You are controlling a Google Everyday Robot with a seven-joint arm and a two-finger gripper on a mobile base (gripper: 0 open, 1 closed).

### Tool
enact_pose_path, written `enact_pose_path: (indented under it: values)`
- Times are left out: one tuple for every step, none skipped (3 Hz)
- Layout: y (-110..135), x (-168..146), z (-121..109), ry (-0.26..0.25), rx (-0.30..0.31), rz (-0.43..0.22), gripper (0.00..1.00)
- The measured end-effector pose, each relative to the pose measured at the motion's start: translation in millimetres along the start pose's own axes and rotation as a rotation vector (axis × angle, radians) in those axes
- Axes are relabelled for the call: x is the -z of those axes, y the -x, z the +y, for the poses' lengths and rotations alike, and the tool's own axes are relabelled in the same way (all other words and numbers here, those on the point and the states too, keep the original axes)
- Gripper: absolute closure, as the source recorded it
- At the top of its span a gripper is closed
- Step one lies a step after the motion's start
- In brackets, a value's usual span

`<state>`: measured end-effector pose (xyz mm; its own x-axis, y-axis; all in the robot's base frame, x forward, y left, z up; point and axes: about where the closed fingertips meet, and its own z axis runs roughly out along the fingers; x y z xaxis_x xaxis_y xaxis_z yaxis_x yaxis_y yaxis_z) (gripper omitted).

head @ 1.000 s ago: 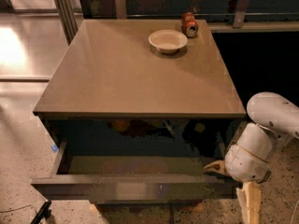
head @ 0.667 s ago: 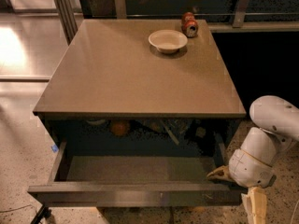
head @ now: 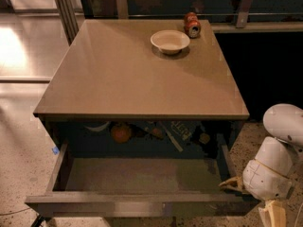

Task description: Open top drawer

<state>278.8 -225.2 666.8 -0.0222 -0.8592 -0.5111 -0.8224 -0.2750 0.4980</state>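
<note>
- The tool sits at the right front corner of the top drawer, against its inner edge, probably because the handle-less front offers no other hold. It is open.
- The drawer spreads leftward from the tool, drawn well out from under the worktop.
- Judged from this, the task looks nearly complete.

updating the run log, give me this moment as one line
top drawer: open, pulled well out | claw: at its right front corner | tabletop: bowl, can at back
</note>
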Motion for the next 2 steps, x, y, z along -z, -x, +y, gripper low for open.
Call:
enact_pose_path:
  values:
    - [-9.4, 3.3, 22.8, -0.006, 0.000, 0.005, 0.00]
    - [-9.4, 3.3, 22.8, -0.006, 0.000, 0.005, 0.00]
